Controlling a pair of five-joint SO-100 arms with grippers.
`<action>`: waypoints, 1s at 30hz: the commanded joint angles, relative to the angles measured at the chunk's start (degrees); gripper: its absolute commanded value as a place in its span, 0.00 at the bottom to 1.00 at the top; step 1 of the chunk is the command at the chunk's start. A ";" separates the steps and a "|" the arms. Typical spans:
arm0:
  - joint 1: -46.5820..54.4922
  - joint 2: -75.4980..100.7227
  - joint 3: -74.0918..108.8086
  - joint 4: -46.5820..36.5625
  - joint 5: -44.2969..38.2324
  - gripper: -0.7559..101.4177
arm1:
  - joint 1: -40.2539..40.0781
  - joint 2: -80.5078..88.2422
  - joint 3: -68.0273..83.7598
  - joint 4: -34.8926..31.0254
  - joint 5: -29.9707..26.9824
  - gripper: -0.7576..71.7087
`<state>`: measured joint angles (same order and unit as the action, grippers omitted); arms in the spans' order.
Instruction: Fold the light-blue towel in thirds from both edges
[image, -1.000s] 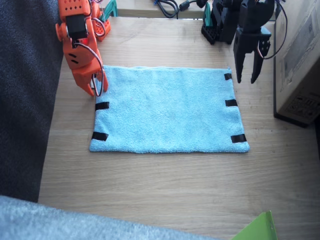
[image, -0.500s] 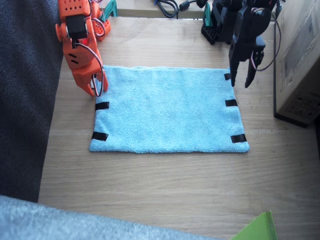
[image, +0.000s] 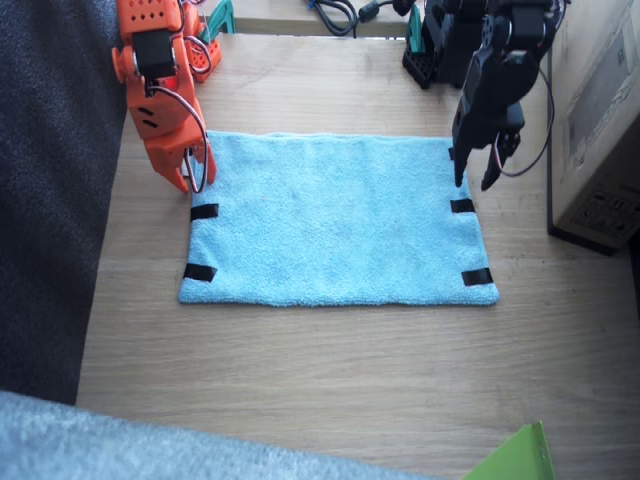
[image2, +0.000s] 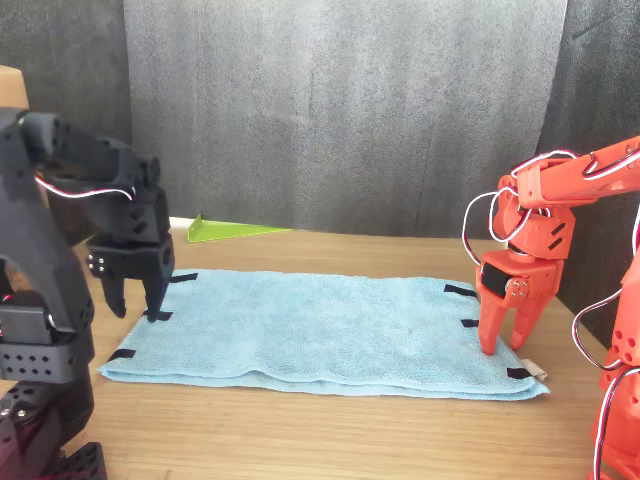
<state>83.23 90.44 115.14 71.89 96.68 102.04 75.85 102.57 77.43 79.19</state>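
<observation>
Two arms lean over the light-blue towel (image: 335, 218), which lies flat on the wooden surface (image: 330, 370). At 9 o'clock the orange right claw (image: 192, 178) hides one tape strip; its fingers stand slightly apart. Only the front view shows a white tag (image2: 538, 373). At 3 o'clock the black left claw (image: 474, 181) points down, fingers apart.

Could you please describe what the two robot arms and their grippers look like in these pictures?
The right arm is bright orange plastic with black servo blocks and looping red, white and black cables; its right gripper has two tapered orange fingers. The left arm is all black, with thin red-and-white cables; its left gripper has two pointed black fingers.
</observation>
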 joint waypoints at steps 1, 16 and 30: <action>0.62 -0.88 -2.90 2.11 0.79 0.24 | 1.23 -0.18 0.18 -0.53 0.62 0.33; 0.62 -9.93 -10.46 7.03 1.49 0.22 | 1.32 -0.62 -0.09 -0.35 -0.26 0.33; 0.35 -13.18 -12.92 9.05 1.67 0.17 | 2.46 -3.52 -0.70 0.97 -0.35 0.32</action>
<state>83.23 76.73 103.18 79.89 98.26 102.13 74.18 101.25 78.13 78.13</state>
